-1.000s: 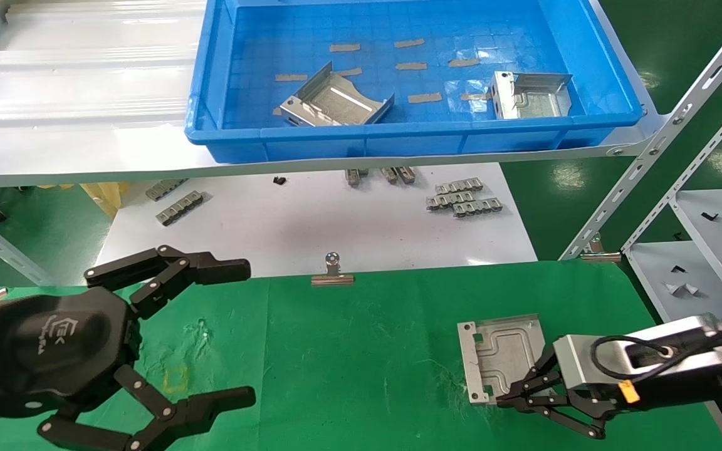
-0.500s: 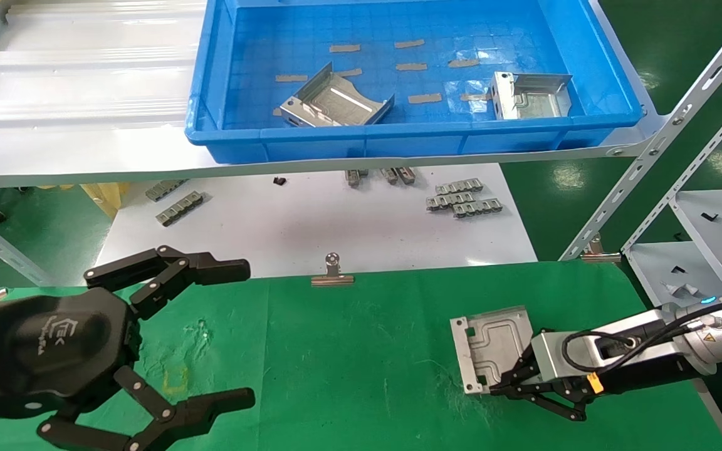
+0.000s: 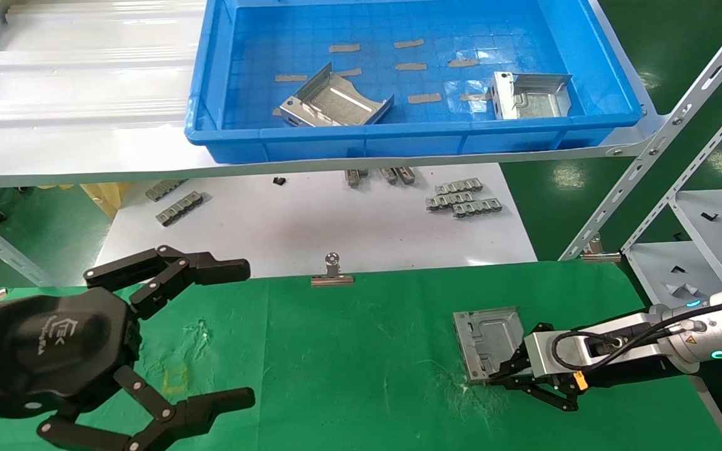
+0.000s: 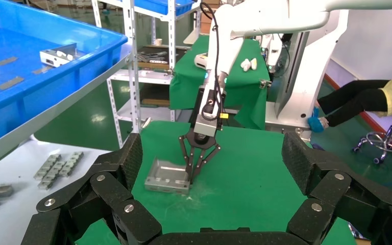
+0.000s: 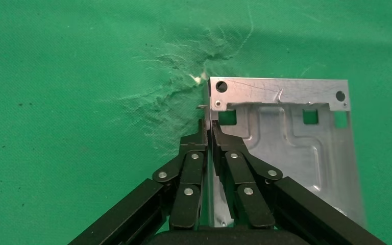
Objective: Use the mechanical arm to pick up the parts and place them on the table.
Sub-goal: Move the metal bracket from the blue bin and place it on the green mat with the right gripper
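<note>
Since a second ago, the right gripper is carrying its part lower and slightly toward the table's middle, tilting it flatter.

Head view: the part is sitting at or just above the green table, on the robot's right, with the gripper pinching its near-right side wall. The left gripper is hanging spread and idle over the table's left end. Two more parts are lying in the blue bin on the shelf beyond.

Left wrist view: the right gripper is reaching down steeply onto the part, which looks to be touching the cloth.

Right wrist view: fingers are pressing together on the thin upright wall, the part spreading to one side of them, open face up, holed flange pointing away from the wrist. Roughly square, no clear long axis. Release probably needs only the jaws parting and a straight lift, since the wall stands between them.
</note>
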